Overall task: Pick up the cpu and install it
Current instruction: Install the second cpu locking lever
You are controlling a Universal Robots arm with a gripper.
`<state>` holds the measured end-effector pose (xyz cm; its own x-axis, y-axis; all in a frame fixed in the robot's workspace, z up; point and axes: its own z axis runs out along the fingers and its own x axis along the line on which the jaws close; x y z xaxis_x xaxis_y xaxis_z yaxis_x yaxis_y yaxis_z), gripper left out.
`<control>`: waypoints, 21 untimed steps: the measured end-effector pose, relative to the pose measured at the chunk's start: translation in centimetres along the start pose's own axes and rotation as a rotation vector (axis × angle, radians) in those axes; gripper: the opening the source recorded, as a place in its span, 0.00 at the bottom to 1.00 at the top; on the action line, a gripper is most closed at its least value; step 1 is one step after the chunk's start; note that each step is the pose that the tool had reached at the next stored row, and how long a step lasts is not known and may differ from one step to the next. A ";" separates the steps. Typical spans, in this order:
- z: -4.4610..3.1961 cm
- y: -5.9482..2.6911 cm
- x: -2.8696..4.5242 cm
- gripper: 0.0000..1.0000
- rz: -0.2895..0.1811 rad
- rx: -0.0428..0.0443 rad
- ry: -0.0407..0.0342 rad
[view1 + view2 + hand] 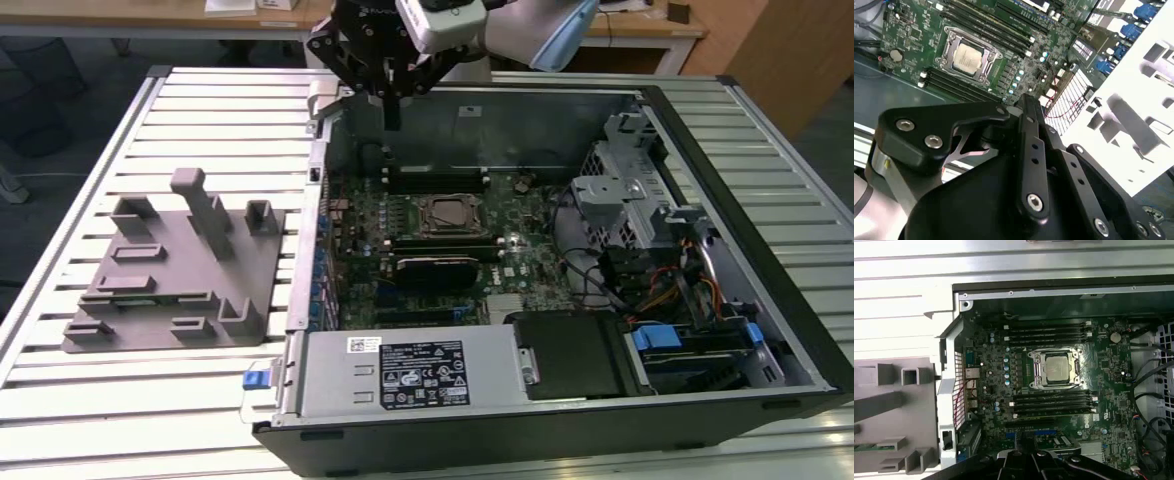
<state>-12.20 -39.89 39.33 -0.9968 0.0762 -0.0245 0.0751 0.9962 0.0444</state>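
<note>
The cpu [445,212] is a small square chip with a pale silver top. It lies flat inside the metal-framed socket in the middle of the green motherboard [521,270], and both wrist views show it there [968,56] [1056,367]. My gripper [391,122] hangs over the open computer case [320,330], clear of the cpu. Its black fingers [1028,107] are pressed together with nothing between them. Nothing touches the cpu.
A grey plastic tray with upright posts [174,270] lies on the slatted table [80,400] at the exterior view's left of the case. Inside the case are a black finned block [434,268], memory sticks, a power supply [400,375], a drive cage [627,190] and cables.
</note>
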 end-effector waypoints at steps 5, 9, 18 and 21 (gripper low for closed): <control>0.05 0.00 0.00 0.11 0.000 0.0002 0.0001; 0.13 0.00 0.00 0.11 0.000 0.0000 0.0000; 0.30 -0.01 0.01 0.11 0.000 0.0000 0.0000; 0.35 -0.01 0.01 0.11 0.000 0.0000 0.0000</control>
<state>-12.20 -39.89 38.98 -0.9968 0.0762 -0.0244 0.0751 0.9962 0.0444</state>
